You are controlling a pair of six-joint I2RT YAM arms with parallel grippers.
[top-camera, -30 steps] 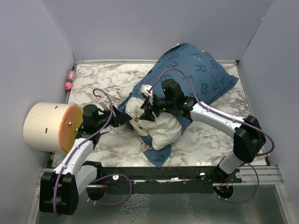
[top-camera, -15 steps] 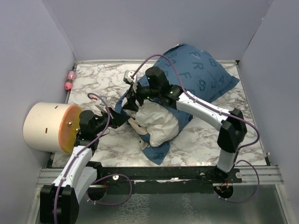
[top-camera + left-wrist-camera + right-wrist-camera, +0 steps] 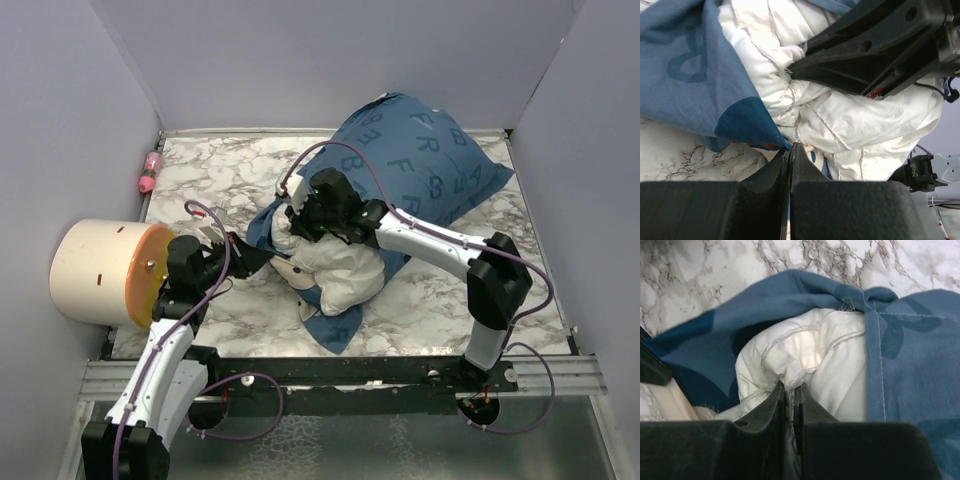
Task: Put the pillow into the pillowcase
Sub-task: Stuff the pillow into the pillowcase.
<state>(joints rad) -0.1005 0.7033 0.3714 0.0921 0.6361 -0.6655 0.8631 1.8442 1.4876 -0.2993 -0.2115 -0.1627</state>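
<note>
Regripping noted: right fingers (image 3: 774, 407), apart a moment ago, are now clamped on a fold of the pillow (image 3: 345, 268). Left fingers (image 3: 771, 172) are pinched on the pillowcase (image 3: 420, 150) hem. Pillow is seen bunched, white, roughly half inserted, mid-desk (image 3: 220, 170); the filled end lies toward the far right corner. Stuffing is judged next.

Plump white pillow (image 3: 345, 275) half out of blue lettered pillowcase (image 3: 420, 150)
</note>
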